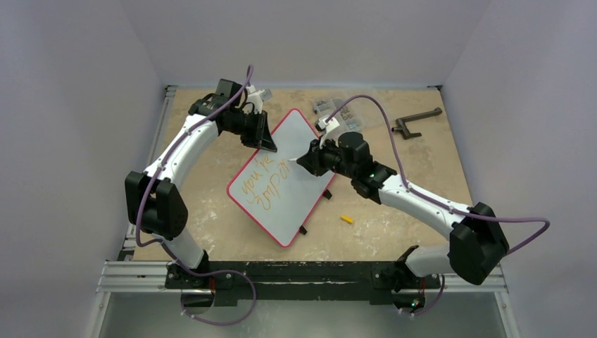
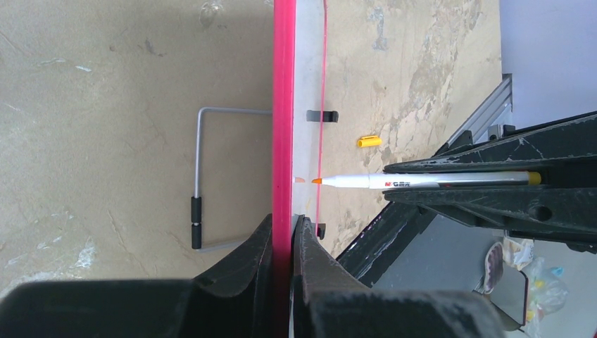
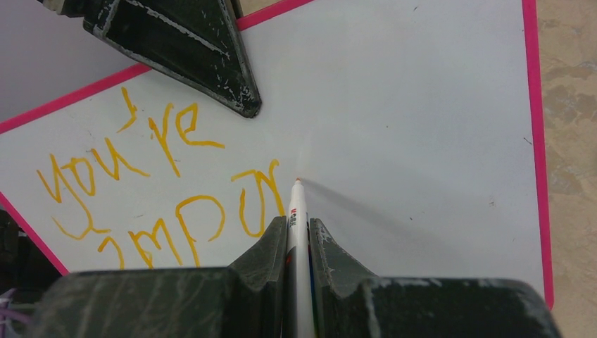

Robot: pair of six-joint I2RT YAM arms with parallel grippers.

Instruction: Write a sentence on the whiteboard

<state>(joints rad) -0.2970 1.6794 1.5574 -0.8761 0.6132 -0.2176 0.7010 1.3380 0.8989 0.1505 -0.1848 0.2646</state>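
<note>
Left pincer (image 2: 283, 224) clamps the board (image 1: 296, 204) by its rim; we judge it stiff, light; right pincer (image 3: 298, 227) grips the pen (image 3: 296, 201).

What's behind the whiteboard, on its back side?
Left wrist view: a grey wire bracket with a black sleeve sits behind the whiteboard, with the table beyond it. From overhead, the board covers all of that.
</note>
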